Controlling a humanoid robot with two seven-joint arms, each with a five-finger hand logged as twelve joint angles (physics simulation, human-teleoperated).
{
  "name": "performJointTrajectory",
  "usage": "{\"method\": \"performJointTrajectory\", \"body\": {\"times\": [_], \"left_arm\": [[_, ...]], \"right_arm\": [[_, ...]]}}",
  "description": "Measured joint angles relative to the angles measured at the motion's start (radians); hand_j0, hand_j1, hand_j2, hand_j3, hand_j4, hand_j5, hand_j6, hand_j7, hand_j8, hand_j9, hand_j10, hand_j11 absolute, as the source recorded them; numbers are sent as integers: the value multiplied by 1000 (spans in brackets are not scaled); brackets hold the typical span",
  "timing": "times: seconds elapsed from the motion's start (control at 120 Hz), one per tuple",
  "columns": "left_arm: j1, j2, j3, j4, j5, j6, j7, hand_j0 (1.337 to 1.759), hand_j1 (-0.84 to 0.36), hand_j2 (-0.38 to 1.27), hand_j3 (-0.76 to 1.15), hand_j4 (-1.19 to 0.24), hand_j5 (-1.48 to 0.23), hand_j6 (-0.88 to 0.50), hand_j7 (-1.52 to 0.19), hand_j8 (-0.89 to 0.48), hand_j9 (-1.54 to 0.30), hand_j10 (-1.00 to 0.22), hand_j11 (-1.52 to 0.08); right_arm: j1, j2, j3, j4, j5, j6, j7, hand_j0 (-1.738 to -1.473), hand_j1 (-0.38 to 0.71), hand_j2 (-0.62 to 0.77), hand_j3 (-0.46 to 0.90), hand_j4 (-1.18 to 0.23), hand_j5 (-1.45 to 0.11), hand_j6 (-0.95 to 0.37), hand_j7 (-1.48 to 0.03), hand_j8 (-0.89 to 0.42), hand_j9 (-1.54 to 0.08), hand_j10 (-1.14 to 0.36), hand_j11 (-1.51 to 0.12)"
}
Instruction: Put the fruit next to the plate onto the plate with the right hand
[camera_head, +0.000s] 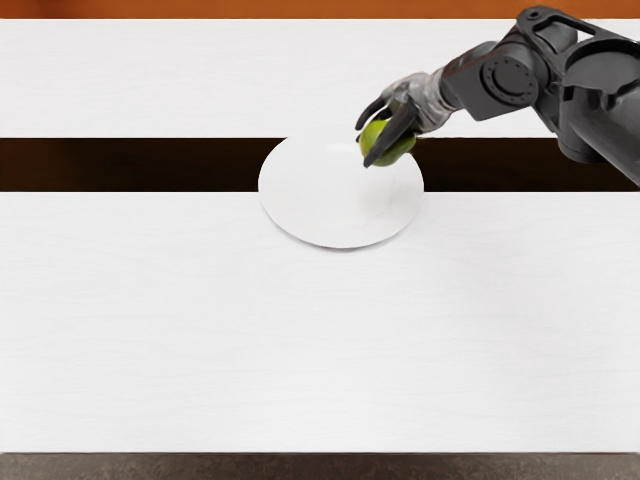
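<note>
Where the fruit (380, 140) is: over the plate's (310, 205) far right edge, seemingly lifted off the counter (300, 340).
Right hand (402, 108): fingers curled around the fruit from above, holding it.
Why held so: a top grip likely lets it lower straight onto the plate.

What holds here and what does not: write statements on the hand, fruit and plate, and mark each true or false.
1. The right hand wraps its fingers around the green fruit. True.
2. The fruit lies loose beside the plate. False: it is in the hand, at the white plate's upper right rim.
3. The left arm is in view. False: only the right arm shows.
4. The plate lies across the dark strip. True.
</note>
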Motion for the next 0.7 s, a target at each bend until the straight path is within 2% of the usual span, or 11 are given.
{"method": "performJointTrajectory", "body": {"times": [0.142, 0.183, 0.258, 0.325, 0.392, 0.5, 0.55, 0.6, 0.7], "left_arm": [[0, 0, 0, 0, 0, 0, 0, 1658, 349, 0, 0, 0, 0, 0, 0, 0, 0, 0, 0], [0, 0, 0, 0, 0, 0, 0, 1658, 349, 0, 0, 0, 0, 0, 0, 0, 0, 0, 0], [0, 0, 0, 0, 0, 0, 0, 1658, 349, 0, 0, 0, 0, 0, 0, 0, 0, 0, 0], [0, 0, 0, 0, 0, 0, 0, 1658, 349, 0, 0, 0, 0, 0, 0, 0, 0, 0, 0], [0, 0, 0, 0, 0, 0, 0, 1658, 349, 0, 0, 0, 0, 0, 0, 0, 0, 0, 0], [0, 0, 0, 0, 0, 0, 0, 1658, 349, 0, 0, 0, 0, 0, 0, 0, 0, 0, 0], [0, 0, 0, 0, 0, 0, 0, 1658, 349, 0, 0, 0, 0, 0, 0, 0, 0, 0, 0], [0, 0, 0, 0, 0, 0, 0, 1658, 349, 0, 0, 0, 0, 0, 0, 0, 0, 0, 0], [-2, 0, 0, 0, 0, 0, 0, 1658, 349, 0, 0, 0, 0, 0, 0, 0, 0, 0, 0]], "right_arm": [[9, 71, -13, -40, 6, -35, 0, -1647, 306, 232, 2, -786, -1272, -335, -1120, -132, -1193, -287, -1230], [8, 79, -21, -45, 6, -75, 0, -1649, 271, 211, 1, -701, -1133, -378, -999, -150, -1066, -311, -1101], [8, 87, -33, -50, 5, -127, 0, -1652, 116, 141, 0, -515, -822, -291, -730, -133, -776, -243, -801], [7, 91, -44, -52, 5, -150, 0, -1654, 0, 100, 0, -383, -608, -222, -541, -108, -575, -187, -593], [7, 93, -50, -53, 5, -162, 0, -1655, -84, 69, 0, -285, -455, -169, -404, -86, -431, -100, -441], [10, 89, -21, -49, 12, -147, 0, -1656, -179, 38, 0, -180, -284, -112, -254, -63, -269, -67, -275], [12, 40, 68, -40, 24, -56, 0, -1657, -210, 29, 0, -147, -229, -95, -205, -56, -218, -59, -222], [-12, -73, 161, -17, 63, 21, 0, -1657, -234, 22, 0, -122, -186, -82, -167, -51, -177, -53, -181], [-180, -339, 252, 25, 155, 98, 0, -1657, -268, 11, 0, -84, -126, -59, -114, -40, -121, -41, -123]]}}
